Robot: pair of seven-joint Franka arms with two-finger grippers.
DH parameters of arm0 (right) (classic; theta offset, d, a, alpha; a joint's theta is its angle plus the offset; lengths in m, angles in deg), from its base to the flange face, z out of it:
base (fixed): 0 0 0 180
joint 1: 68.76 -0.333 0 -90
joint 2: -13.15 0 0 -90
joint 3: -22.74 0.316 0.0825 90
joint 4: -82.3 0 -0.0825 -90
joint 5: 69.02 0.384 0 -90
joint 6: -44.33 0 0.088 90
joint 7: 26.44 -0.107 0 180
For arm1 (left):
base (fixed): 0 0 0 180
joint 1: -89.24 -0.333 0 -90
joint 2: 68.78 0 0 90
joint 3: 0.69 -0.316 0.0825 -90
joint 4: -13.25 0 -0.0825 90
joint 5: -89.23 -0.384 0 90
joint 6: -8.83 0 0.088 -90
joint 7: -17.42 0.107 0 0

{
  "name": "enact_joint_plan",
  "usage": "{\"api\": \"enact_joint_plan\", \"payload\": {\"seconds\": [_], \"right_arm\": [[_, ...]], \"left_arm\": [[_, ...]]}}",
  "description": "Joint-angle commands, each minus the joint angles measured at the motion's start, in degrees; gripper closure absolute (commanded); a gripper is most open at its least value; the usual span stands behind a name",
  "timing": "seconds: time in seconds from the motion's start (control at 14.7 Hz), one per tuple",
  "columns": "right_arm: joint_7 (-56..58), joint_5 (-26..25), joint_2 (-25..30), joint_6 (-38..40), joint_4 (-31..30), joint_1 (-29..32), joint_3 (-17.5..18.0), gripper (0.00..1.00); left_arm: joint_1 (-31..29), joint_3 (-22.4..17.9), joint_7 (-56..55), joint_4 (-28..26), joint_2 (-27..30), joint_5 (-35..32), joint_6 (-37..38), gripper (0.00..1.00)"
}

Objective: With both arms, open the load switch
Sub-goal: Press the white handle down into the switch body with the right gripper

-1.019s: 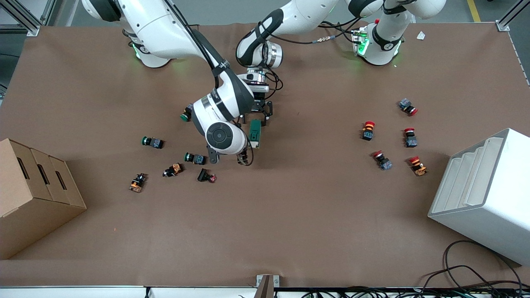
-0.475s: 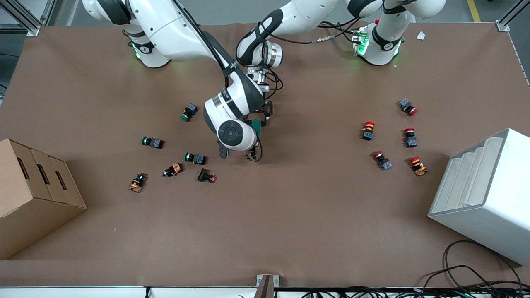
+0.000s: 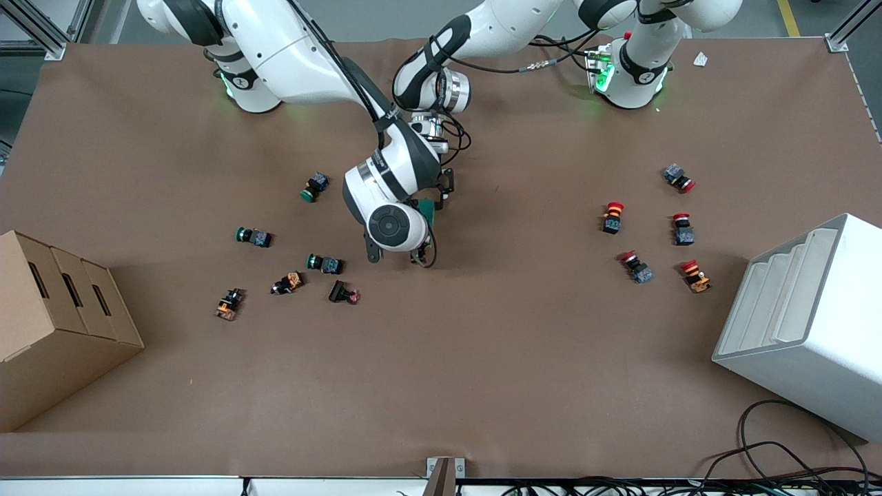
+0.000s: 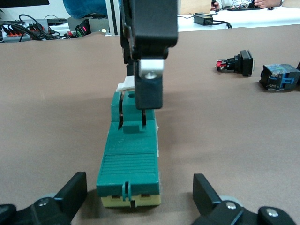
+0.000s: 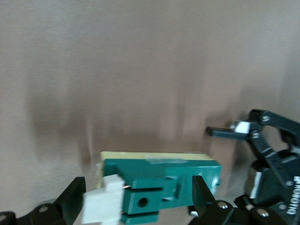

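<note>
The load switch (image 3: 428, 207) is a dark green block lying flat mid-table; its white tab (image 5: 104, 202) is at the end away from the left arm. My left gripper (image 4: 140, 196) is open and low at the switch's cream-bottomed end (image 4: 129, 161), with a gap on each side. My right gripper (image 5: 137, 199) is open above the switch, with the tab and raised green part between its fingers. One right finger (image 4: 150, 89) points down at the raised part. In the front view the right wrist (image 3: 390, 222) hides most of the switch.
Green, orange and black push-buttons (image 3: 324, 263) lie toward the right arm's end, beside a cardboard box (image 3: 55, 324). Red push-buttons (image 3: 612, 217) and a white rack (image 3: 806, 317) are at the left arm's end. Two buttons (image 4: 280, 76) lie near the switch.
The right arm has swung toward the left arm's end and come over the switch, covering most of it. It has barely moved in the last half second. The left arm has stayed put.
</note>
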Motion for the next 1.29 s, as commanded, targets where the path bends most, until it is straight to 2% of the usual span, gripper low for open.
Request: {"api": "enact_joint_plan", "payload": {"seconds": [0.0,0.2,0.34,0.68,1.22], "right_arm": [[-0.34,1.24,0.47,6.39,2.96,-0.14,-0.37,0.00],[-0.16,2.99,0.65,12.99,5.43,0.30,-0.29,0.00],[0.01,4.84,0.91,14.76,6.13,0.39,-0.29,0.00],[0.28,5.02,0.91,18.89,5.87,-0.57,-0.20,0.00],[0.89,4.49,0.30,18.02,3.59,-2.15,-0.29,0.00]], "left_arm": [[-0.58,-0.52,-0.58,-0.09,-2.64,0.32,-0.56,0.00],[-0.58,-0.96,-0.66,-0.18,-2.64,0.32,-0.56,0.00],[-1.19,-0.96,-0.58,-0.09,-2.55,0.32,-0.56,0.00],[-1.55,-0.96,-0.58,-0.26,-2.64,0.32,-0.56,0.00],[-1.64,-0.96,-0.58,-0.53,-3.26,0.32,-0.56,0.00]]}}
